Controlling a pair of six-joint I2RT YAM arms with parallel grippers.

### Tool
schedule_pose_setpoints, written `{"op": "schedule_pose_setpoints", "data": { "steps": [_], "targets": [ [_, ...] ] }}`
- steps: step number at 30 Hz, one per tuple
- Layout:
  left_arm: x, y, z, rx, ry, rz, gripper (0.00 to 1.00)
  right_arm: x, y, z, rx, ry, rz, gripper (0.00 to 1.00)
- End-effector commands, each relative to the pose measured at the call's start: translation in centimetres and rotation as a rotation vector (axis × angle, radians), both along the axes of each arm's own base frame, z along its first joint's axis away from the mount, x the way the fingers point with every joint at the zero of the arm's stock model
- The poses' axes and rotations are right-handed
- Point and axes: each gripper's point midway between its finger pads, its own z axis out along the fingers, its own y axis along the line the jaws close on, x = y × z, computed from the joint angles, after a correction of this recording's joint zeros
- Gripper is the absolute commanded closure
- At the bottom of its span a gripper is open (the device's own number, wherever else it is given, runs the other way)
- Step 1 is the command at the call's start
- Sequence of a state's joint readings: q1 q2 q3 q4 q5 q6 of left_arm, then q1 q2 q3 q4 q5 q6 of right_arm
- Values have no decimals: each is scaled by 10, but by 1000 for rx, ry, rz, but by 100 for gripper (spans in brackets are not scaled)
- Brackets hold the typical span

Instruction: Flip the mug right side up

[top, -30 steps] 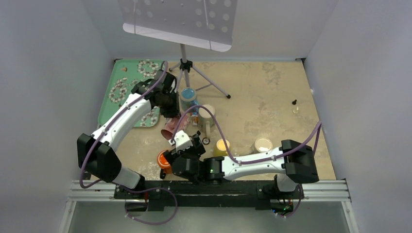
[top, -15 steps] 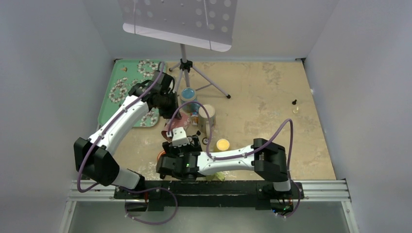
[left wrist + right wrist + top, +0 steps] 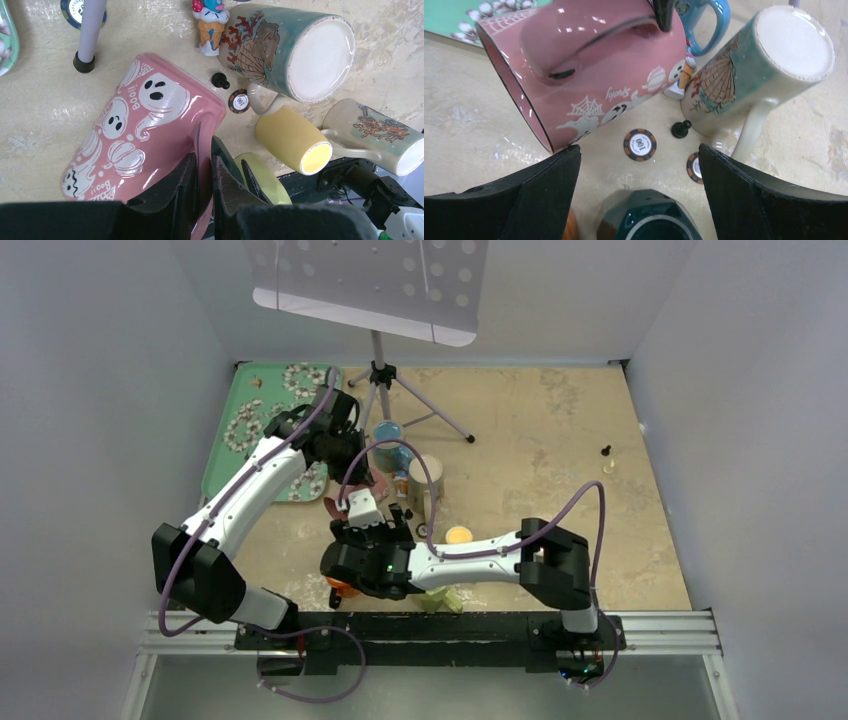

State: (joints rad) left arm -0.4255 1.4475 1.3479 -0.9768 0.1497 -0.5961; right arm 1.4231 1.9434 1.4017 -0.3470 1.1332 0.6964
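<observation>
Now, your left gripper (image 3: 202, 156) is squeezed tight on the handle (image 3: 204, 131) of the pink ghost mug (image 3: 135, 120). The mug is tipped on its side over the table (image 3: 464, 115), with its open mouth facing sideways. You cannot tell if its rim touches the table. Your right gripper (image 3: 639, 152) is spread wide with nothing in it, low and just in front of the mug. Near the pink mug you can count one shell mug (image 3: 744, 75) standing upside down, one blue mug (image 3: 704, 15), one yellow mug (image 3: 292, 142) standing upside down, two brown poker chips (image 3: 639, 144), one little black pawn (image 3: 681, 129) and one ice-cream toy (image 3: 211, 22).
</observation>
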Motion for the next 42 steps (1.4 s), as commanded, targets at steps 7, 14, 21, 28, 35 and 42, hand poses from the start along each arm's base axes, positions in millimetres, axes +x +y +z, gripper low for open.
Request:
{"op": "schedule_pose_setpoints", "data": {
  "steps": [7,14,21,28,35,42],
  "targets": [
    [13,-10,20,-70,-73,11,100,2,10,57,139,-72,70,4],
    [13,0,-12,13,-43,0,100,-4,2,36,102,-30,84,4],
    [24,-7,-8,-6,-52,5,100,-35,23,49,171,-17,248,1],
    [19,-11,-9,-32,-9,37,100,-33,55,51,276,-2,238,1],
    [13,-14,-10,-60,23,49,100,7,48,30,247,15,72,3],
    [13,-16,-5,-71,17,49,100,17,36,12,178,19,13,5]
  ]
}}
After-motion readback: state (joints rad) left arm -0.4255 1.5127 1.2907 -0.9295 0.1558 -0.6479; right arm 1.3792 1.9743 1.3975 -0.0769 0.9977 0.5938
